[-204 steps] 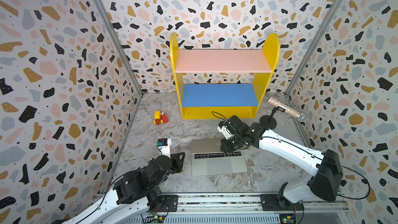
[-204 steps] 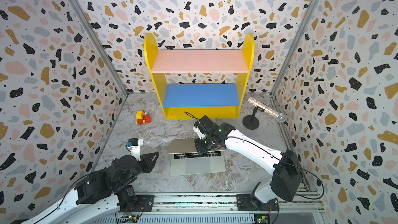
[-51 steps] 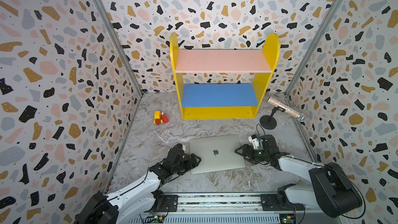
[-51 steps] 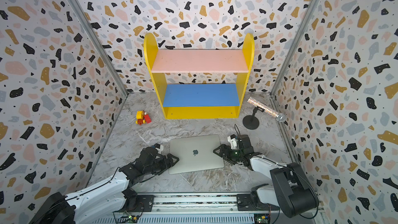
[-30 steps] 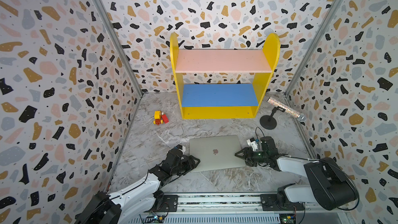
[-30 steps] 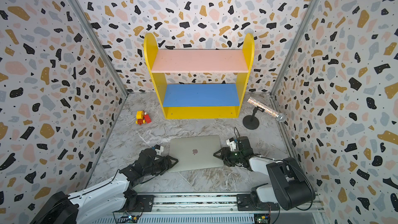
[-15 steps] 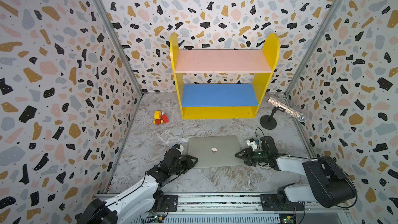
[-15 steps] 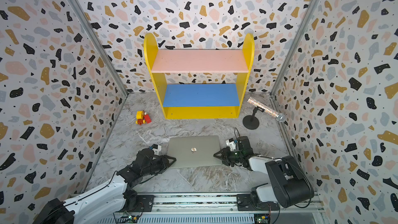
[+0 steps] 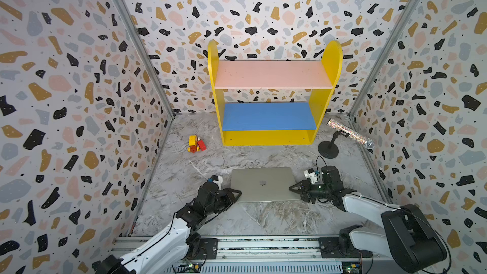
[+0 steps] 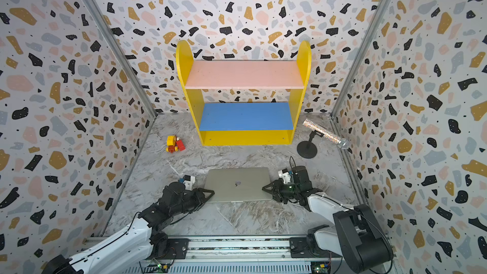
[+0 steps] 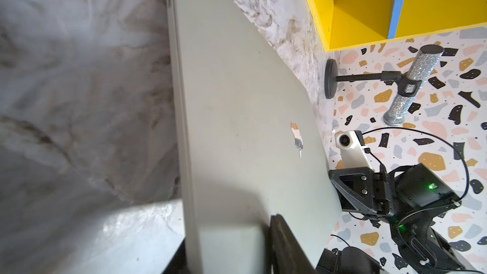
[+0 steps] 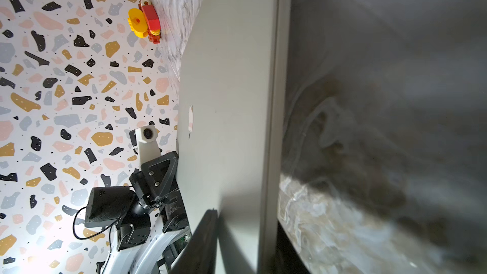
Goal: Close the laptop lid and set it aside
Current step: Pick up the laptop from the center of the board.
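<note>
The left gripper (image 9: 237, 195) and the right gripper (image 9: 292, 188) each straddle a side edge of the laptop (image 9: 262, 180), one finger over the laptop lid (image 11: 237, 101) and one under. The laptop is held shut just above the desk (image 9: 263, 220), near the shelf (image 9: 268, 138). Closing looks done; setting it aside calls for a level, matched lift.

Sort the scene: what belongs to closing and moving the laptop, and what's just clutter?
Job: laptop, lid already shut; left gripper and right gripper, fingers around its side edges.
Clutter: yellow shelf, toy vehicle, glitter microphone on its stand.
</note>
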You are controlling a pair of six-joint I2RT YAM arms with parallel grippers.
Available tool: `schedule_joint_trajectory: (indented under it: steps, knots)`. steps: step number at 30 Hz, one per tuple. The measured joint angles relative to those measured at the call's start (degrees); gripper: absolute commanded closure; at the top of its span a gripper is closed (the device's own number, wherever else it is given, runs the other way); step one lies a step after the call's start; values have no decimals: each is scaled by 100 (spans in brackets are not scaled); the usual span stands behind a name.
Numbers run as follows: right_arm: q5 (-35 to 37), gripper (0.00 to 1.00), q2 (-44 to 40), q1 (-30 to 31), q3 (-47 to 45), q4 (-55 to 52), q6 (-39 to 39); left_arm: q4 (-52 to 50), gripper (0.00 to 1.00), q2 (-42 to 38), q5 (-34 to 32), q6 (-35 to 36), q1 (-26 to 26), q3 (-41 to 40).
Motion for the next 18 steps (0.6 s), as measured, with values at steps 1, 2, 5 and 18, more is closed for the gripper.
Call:
schedule_joint_trajectory:
  steps: [1, 2, 5, 18]
  knots:
    - [20, 72, -98, 0, 13, -105, 22, -37, 76, -26, 13, -22, 2, 26]
    - [42, 73, -197, 0, 31, -203, 48, -74, 77, -50, 20, -42, 2, 57]
    - [96, 76, -461, 0, 133, -481, 107, -181, 78, -160, 39, -111, 2, 138]
    - [260, 77, -1231, -57, 721, -1327, 293, -560, 80, -354, 9, -164, 46, 750]
